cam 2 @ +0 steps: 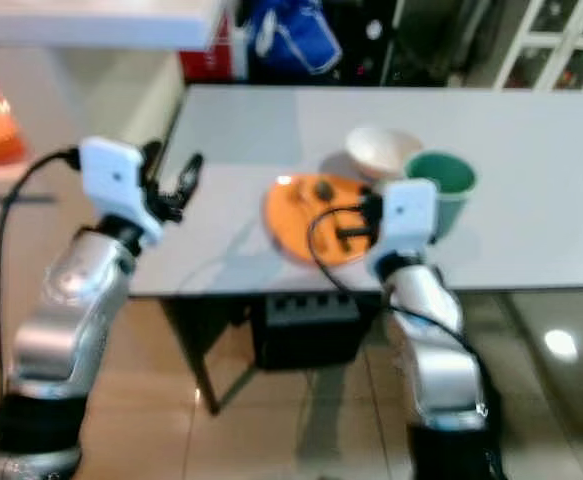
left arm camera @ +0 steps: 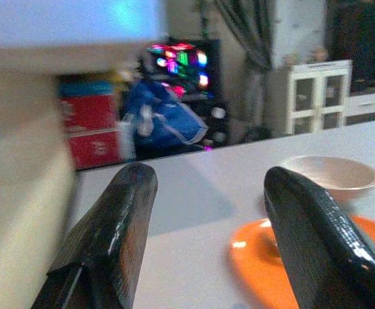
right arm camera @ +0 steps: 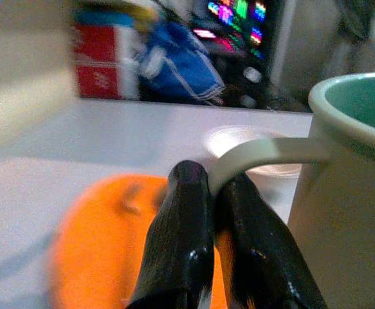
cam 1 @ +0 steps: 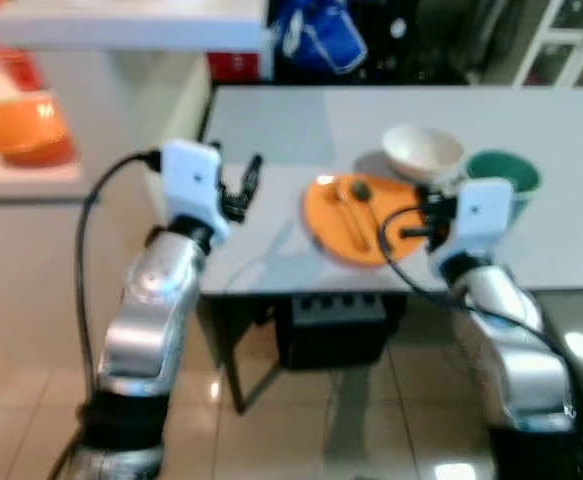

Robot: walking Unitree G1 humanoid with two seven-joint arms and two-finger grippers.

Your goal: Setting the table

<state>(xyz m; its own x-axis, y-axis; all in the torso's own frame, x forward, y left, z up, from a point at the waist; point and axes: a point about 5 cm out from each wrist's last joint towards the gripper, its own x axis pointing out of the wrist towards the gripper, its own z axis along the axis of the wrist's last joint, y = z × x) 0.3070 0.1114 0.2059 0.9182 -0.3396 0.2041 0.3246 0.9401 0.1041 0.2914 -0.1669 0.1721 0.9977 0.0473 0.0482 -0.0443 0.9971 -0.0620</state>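
A grey table (cam 1: pixel 271 130) carries an orange plate (cam 1: pixel 356 225) with cutlery (cam 1: pixel 346 200) lying on it. Behind the plate stands a white bowl (cam 1: pixel 423 152), and a green mug (cam 1: pixel 506 172) sits to its right. My right gripper (right arm camera: pixel 214 193) is shut on the pale handle of the mug (right arm camera: pixel 351 187), at the plate's right edge. My left gripper (cam 1: pixel 246 185) hovers open over the table's left part, left of the plate (left arm camera: pixel 264 257), with nothing between its fingers (left arm camera: pixel 113 235).
A white counter (cam 1: pixel 31 180) with an orange bowl (cam 1: pixel 26 130) stands at the left. Behind the table are a blue bag (cam 1: pixel 316 35), a red box (cam 1: pixel 233 65) and a white cabinet (cam 1: pixel 571 40). A black box (cam 1: pixel 331 320) sits under the table.
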